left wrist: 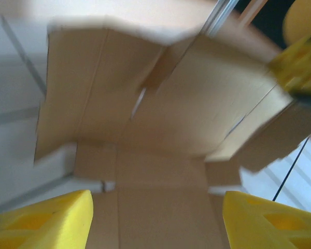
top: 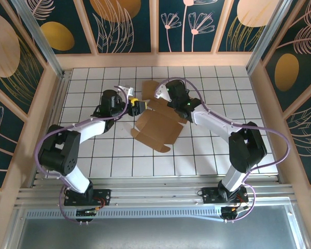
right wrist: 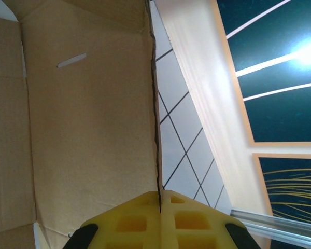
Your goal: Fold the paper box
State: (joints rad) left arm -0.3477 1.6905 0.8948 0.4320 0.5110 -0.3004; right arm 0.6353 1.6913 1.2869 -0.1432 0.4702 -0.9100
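The paper box [top: 156, 127], where is it?

On the white tiled table [top: 207, 150], about the middle, between my two arms. It is plain brown cardboard, mostly spread open. The broad panel lies flat with a rounded tab pointing toward my bases, and the flaps on the far side stand up off the tiles.

What is your right pincer [top: 165, 102] doing?

It is pressed tight on the paper box. From the right wrist I see my yellow fingertips [right wrist: 140, 220] squeezed together, and the thin edge of a cardboard panel [right wrist: 88, 129] runs straight down into the seam between them. From above, that pincer sits at the box's far right part, where the flaps rise.

And the left pincer [top: 137, 106]?

Wide apart, holding nothing that I can see. From the left wrist my yellow fingers [left wrist: 46, 223] sit in the two lower corners with the cardboard [left wrist: 160, 129] spread out beyond the gap. That view is blurred, so I cannot tell whether either finger touches the sheet. From above, the left pincer is just beside the box's left edge.

Anything else near it?

Only the tiles around it, my right pincer and the dark painted walls [top: 129, 26] beyond.
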